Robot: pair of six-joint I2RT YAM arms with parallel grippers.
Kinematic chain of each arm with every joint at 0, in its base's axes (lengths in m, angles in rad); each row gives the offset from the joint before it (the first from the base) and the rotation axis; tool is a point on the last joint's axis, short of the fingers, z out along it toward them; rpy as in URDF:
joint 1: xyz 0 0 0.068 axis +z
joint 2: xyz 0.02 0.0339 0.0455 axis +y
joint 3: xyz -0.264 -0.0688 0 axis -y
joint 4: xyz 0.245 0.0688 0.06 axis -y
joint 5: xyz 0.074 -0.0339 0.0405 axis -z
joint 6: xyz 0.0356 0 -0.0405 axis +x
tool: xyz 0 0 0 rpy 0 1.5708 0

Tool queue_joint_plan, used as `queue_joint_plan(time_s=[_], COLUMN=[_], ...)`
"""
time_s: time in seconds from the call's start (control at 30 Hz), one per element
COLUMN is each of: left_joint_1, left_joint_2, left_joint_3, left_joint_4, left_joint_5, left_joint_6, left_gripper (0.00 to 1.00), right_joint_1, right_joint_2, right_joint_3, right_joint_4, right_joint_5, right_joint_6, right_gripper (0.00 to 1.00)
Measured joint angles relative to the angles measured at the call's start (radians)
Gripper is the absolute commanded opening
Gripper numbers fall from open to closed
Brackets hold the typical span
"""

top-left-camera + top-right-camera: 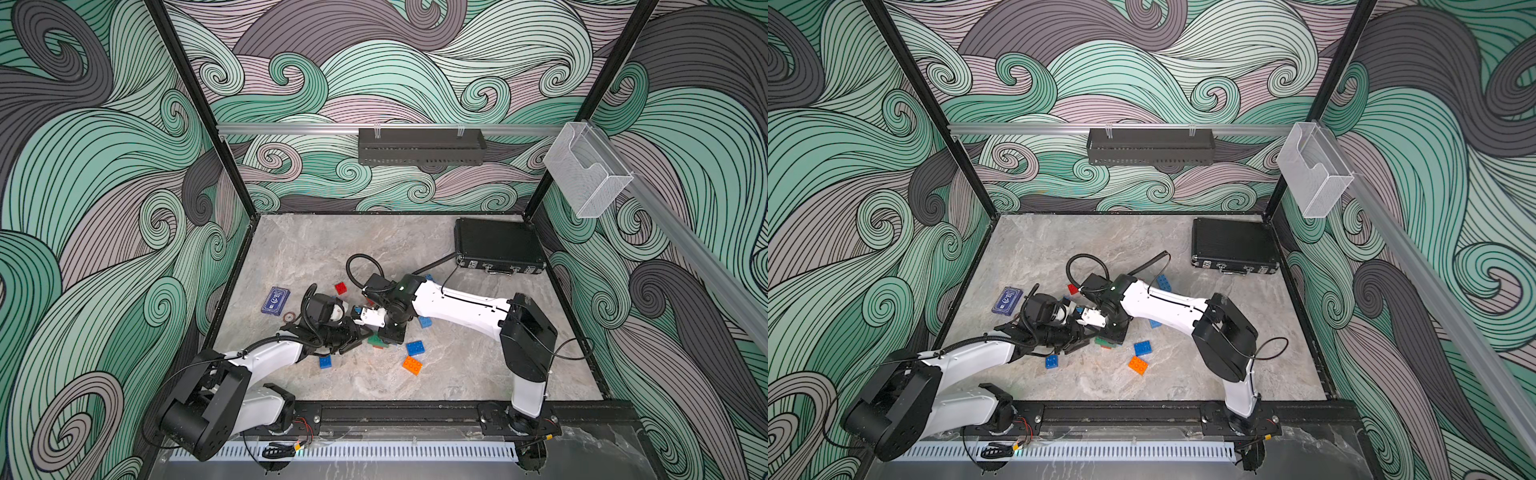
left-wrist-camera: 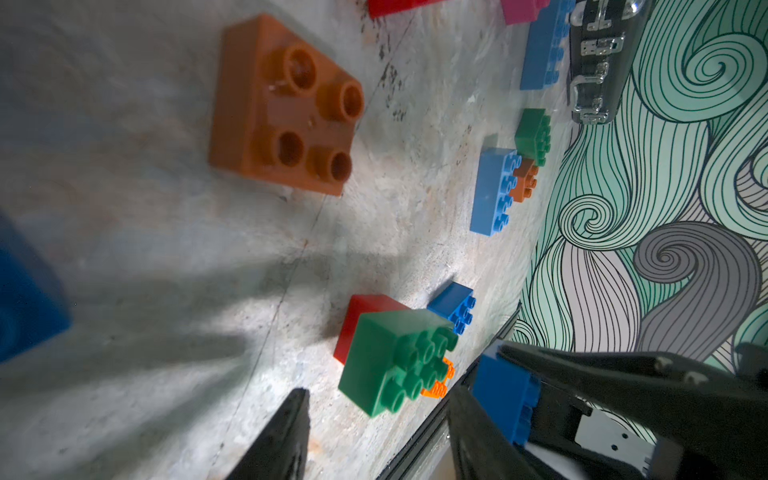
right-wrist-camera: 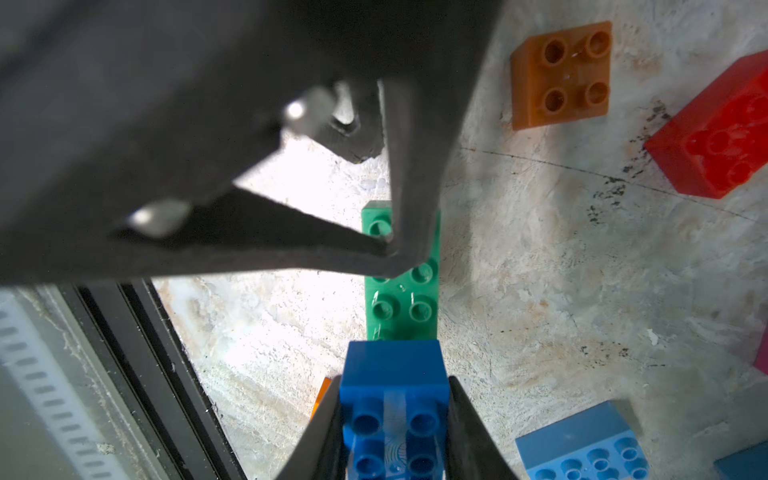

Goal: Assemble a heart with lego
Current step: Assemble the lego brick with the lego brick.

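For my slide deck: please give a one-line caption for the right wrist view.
Right gripper shut on a dark blue brick, near the end of a green oblong brick.

Top pair: mounted high above the near edge, behind the arm bases, looking down and forward across the whole surface (image 1: pixel 332 257) to the back wall (image 1: pixel 415 83); distant; both top views share almost everything. Left wrist: low, close, grazing along the surface past its own fingers (image 2: pixel 286 436). Right wrist: close, facing steeply down. Wrist views share the orange square brick (image 2: pixel 282 108) and dark blue brick (image 3: pixel 395 374).
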Motion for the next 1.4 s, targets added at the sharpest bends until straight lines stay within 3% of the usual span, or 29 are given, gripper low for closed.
queue_joint_plan(time_s=[0.57, 1.4], left_joint_1=[0.000, 0.000], left_joint_2=[0.076, 0.100], left_joint_3=[-0.106, -0.106], left_joint_4=[0.257, 0.277], left_joint_5=[0.033, 0.041], left_joint_6=[-0.059, -0.062], left_gripper=[0.48, 0.46], right_joint_1=[0.011, 0.019], right_joint_2=[0.021, 0.047], right_joint_3=[0.000, 0.000], right_joint_4=[0.029, 0.029], right_joint_5=[0.014, 0.039], right_joint_6=[0.035, 0.063], right_gripper=[0.31, 0.31])
